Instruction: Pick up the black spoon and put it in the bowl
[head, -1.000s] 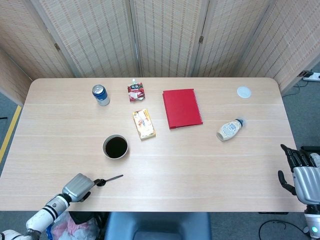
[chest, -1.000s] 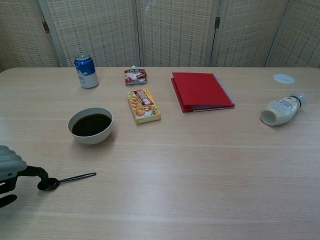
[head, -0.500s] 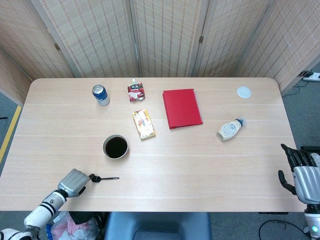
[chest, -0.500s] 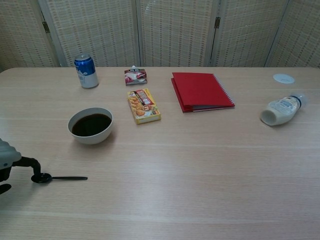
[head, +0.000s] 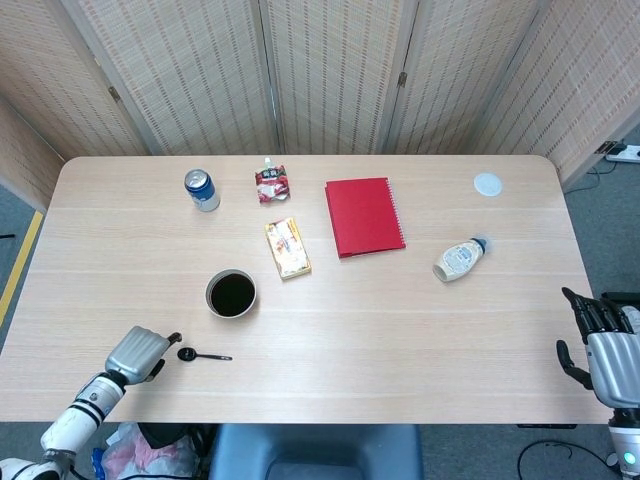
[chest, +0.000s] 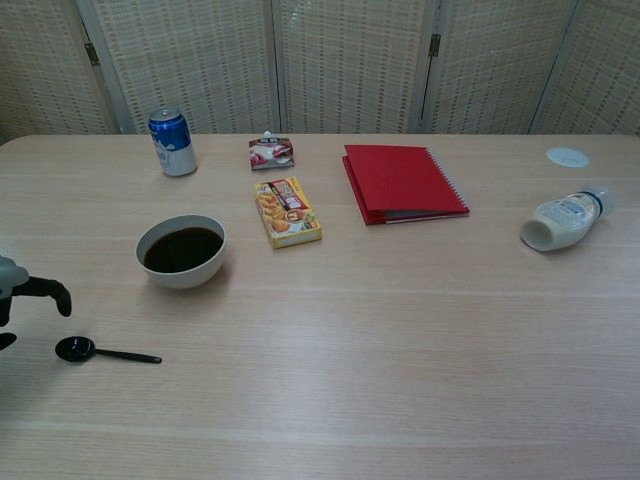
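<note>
Bright, even overhead light in both views; sharp focus, soft faint shadows, no glare on the pale surface (head: 330, 330).

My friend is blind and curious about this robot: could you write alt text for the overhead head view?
A black spoon lies flat on a wooden table, just right of the robot's left hand, which is not touching it, with a bowl of dark liquid just beyond. Farther back sit a can, snack box, red notebook and toppled bottle.
</note>
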